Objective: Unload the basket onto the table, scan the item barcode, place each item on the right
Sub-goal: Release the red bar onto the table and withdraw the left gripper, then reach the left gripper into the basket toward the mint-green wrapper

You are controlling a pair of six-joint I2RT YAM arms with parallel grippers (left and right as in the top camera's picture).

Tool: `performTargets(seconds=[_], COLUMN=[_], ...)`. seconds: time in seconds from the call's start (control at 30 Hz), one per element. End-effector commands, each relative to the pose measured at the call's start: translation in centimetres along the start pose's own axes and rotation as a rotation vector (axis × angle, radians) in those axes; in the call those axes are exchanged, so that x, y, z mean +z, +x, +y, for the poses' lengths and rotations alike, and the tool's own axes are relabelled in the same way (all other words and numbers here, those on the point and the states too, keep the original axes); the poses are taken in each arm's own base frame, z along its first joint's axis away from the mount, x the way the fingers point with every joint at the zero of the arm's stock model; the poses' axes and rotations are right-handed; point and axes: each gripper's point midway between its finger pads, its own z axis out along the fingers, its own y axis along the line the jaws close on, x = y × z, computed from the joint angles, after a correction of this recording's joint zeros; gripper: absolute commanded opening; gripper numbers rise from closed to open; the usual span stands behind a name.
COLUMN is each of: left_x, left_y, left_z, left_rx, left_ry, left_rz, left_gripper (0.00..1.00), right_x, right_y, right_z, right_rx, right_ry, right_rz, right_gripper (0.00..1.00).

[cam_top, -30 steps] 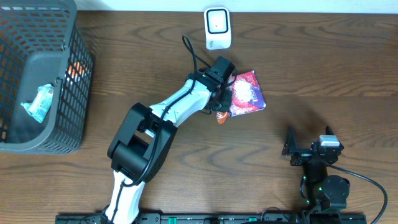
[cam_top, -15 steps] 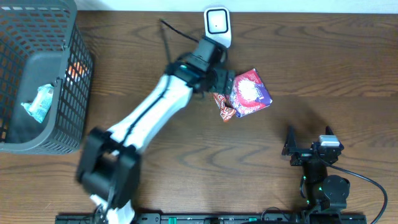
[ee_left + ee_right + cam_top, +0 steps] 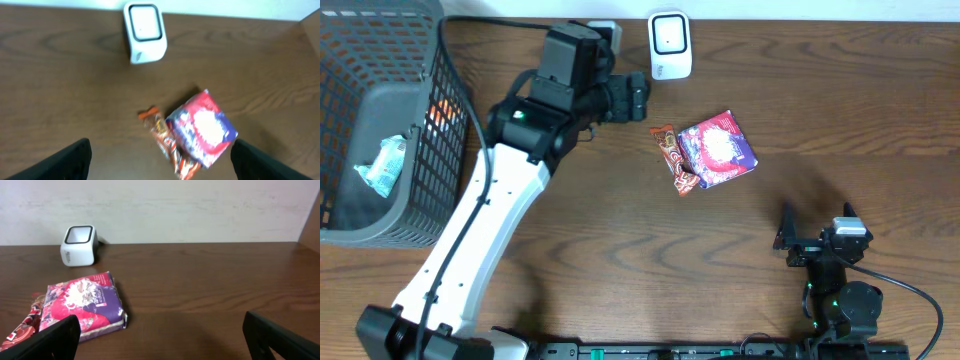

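Up top in the overhead view, the left gripper hangs empty, jaws spread wide, just left of the white scanner at the far edge. The purple-pink packet lies flat mid-table, touching an orange snack bar on its left. The right gripper is at the near right, also wide apart and empty. Left wrist view: packet and bar near, scanner beyond. Right wrist view: packet near left, scanner far left.

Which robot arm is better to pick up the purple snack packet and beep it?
Probably left. The left fingers, open, hover nearer the purple packet and right beside the white scanner. The right fingers, also open, sit farther off by the front edge of the table.
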Motion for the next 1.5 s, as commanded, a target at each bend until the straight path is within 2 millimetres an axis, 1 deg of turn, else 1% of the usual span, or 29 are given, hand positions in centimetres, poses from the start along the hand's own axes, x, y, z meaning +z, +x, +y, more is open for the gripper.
performTargets(seconds=[0.0,0.07,0.1,0.13,0.2,0.27,0.3,0.33,0.37,0.4,0.47,0.57,0.6,0.67,0.73,0.77,0.8,0.83,0.87,0.93,0.97,1.03,1.07,1.1,1.13,1.23,1.33,1.4,1.47], left_x=[-1.3,-1.3,-1.4,-1.5,-1.7,-2.0,-2.2,-2.7,-2.9,-3.4,-4.4,-6.6,-7.5,-9.6,-11.5,-12.4,-13.1,-13.9,-15.0,-17.0,-17.8,-19.1,-19.7,-20.1,-20.6,-22.2,-24.1,-25.4,-26.4], left_y=[-0.6,-0.9,-1.1,-1.3,-2.2,-3.6,-4.2,-5.3,-5.7,-6.4,-7.7,-10.5,-11.3,-12.6,-13.0,-12.9,-12.8,-12.7,-12.5,-11.9,-11.5,-10.5,-9.8,-9.2,-8.6,-6.8,-5.4,-4.5,-3.7], left_z=[0.6,1.6,2.2,2.7,3.5,4.1,4.3,4.8,4.9,5.2,5.8,6.7,7.2,9.0,11.3,12.5,13.8,15.0,16.4,18.9,20.0,22.1,23.2,24.1,25.2,28.3,31.7,33.6,35.0], left_rx=[-0.002,0.014,0.014,0.010,0.001,-0.008,-0.012,-0.017,-0.020,-0.024,-0.029,-0.036,-0.041,-0.060,-0.090,-0.108,-0.128,-0.145,-0.167,-0.207,-0.226,-0.263,-0.284,-0.303,-0.323,-0.387,-0.452,-0.490,-0.521], left_ry=[-0.025,-0.068,-0.095,-0.116,-0.137,-0.139,-0.139,-0.141,-0.142,-0.144,-0.148,-0.154,-0.162,-0.208,-0.276,-0.309,-0.348,-0.388,-0.441,-0.534,-0.567,-0.621,-0.650,-0.674,-0.700,-0.777,-0.856,-0.901,-0.935], left_rz=[-0.016,-0.028,-0.037,-0.047,-0.079,-0.131,-0.156,-0.198,-0.213,-0.241,-0.296,-0.418,-0.456,-0.526,-0.564,-0.570,-0.576,-0.583,-0.596,-0.609,-0.606,-0.590,-0.576,-0.565,-0.552,-0.523,-0.522,-0.524,-0.524], left_gripper=[0.72,0.45,0.36,0.30,0.25,0.26,0.42,0.80,0.91,0.99,0.98,0.98,0.96,0.89,0.65,0.46,0.36,0.30,0.27,0.27,0.35,0.76,0.90,0.96,0.99,0.98,0.98,0.98,0.98], right_x=[0.0,0.0,0.0,0.0,0.0,0.0,0.0,0.0,0.0,0.0,0.0,0.0,0.0,0.0,0.0,0.0,0.0,0.0,0.0,0.0,0.0,0.0,0.0,0.0,0.0,0.0,0.0,0.0,0.0], right_y=[0.1,0.1,0.1,0.1,0.1,0.1,0.1,0.1,0.1,0.1,0.1,0.1,0.1,0.1,0.1,0.1,0.1,0.1,0.1,0.1,0.1,0.1,0.1,0.1,0.1,0.1,0.1,0.1,0.1], right_z=[0.0,0.0,0.0,0.0,0.0,0.0,0.0,0.0,0.0,0.0,0.0,0.0,0.0,0.0,0.0,0.0,0.0,0.0,0.0,0.0,0.0,0.0,0.0,0.0,0.0,0.0,0.0,0.0,0.0], right_rx=[0.014,0.014,0.014,0.014,0.014,0.014,0.014,0.014,0.014,0.014,0.014,0.014,0.014,0.014,0.014,0.014,0.014,0.014,0.014,0.014,0.014,0.014,0.014,0.014,0.014,0.014,0.014,0.014,0.014], right_ry=[0.000,0.000,0.000,0.000,0.000,0.000,0.000,0.000,0.000,0.000,0.000,0.000,0.000,0.000,0.000,0.000,0.000,0.000,0.000,0.000,0.000,0.000,0.000,0.000,0.000,0.000,0.000,0.000,0.000], right_rz=[0.002,0.002,0.002,0.002,0.002,0.002,0.002,0.002,0.002,0.002,0.002,0.002,0.002,0.002,0.002,0.002,0.002,0.002,0.002,0.002,0.002,0.002,0.002,0.002,0.002,0.002,0.002,0.002,0.002], right_gripper=[0.99,0.99,0.99,0.99,0.99,0.99,0.99,0.99,0.99,0.99,0.99,0.99,0.99,0.99,0.99,0.99,0.99,0.99,0.99,0.99,0.99,0.99,0.99,0.99,0.99,0.99,0.99,0.99,0.99])
